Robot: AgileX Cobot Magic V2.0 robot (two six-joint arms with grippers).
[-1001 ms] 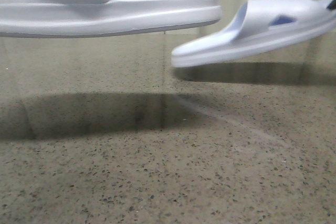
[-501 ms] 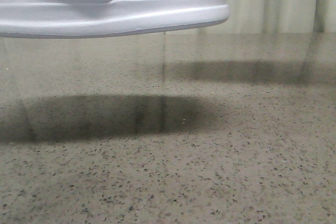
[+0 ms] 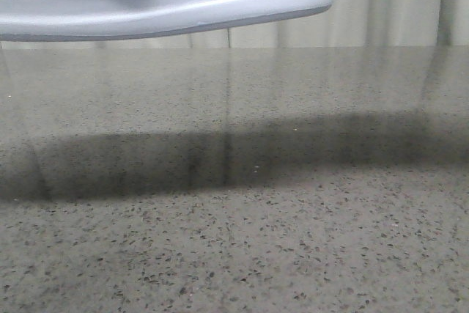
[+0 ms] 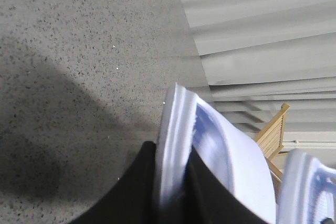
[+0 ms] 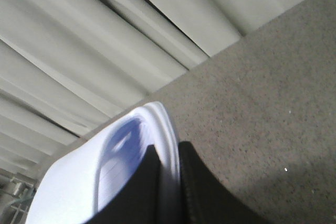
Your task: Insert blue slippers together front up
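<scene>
**Holding both slippers in the air, not yet joined**

Gripping one slipper per arm is done; mating them is left. Front view: one pale lavender-blue moulded foam slide sandal (image 3: 161,5) hangs across the upper left of the frame, sole down, roughly level, clear of the dark speckled stone tabletop (image 3: 293,254), with a wide shadow band under it mid-frame. The second slipper does not show in the front view.

Left wrist view: left gripper (image 4: 173,182) at bottom centre, black fingers (image 4: 139,192) clamped on the edge of that slipper's sole, one pad each side of the rim, ribbed blue footbed facing lower right. At the lower right corner a second pale lavender-blue ribbed foam piece (image 4: 307,187) shows, near but apart; probably the other slipper, cannot confirm.

Right wrist view: right gripper (image 5: 168,192) at bottom centre, black fingers (image 5: 202,192) pinching the rim of the other pale blue foam slide sandal (image 5: 89,182), footbed towards lower left, tabletop on the right side of the frame.

Judgement: about halfway. Both picked and lifted; still to do are aligning them, sliding one into the other's strap, toes up, and setting down.

Around: pale pleated curtain (image 3: 381,5) along the top of the front view, a light wooden slatted frame (image 4: 275,129) at right of the left wrist view, behind the slipper. Nothing seen on the tabletop between the arms. Main risk: thin rim grips could slip or twist when the soles are pressed together.
</scene>
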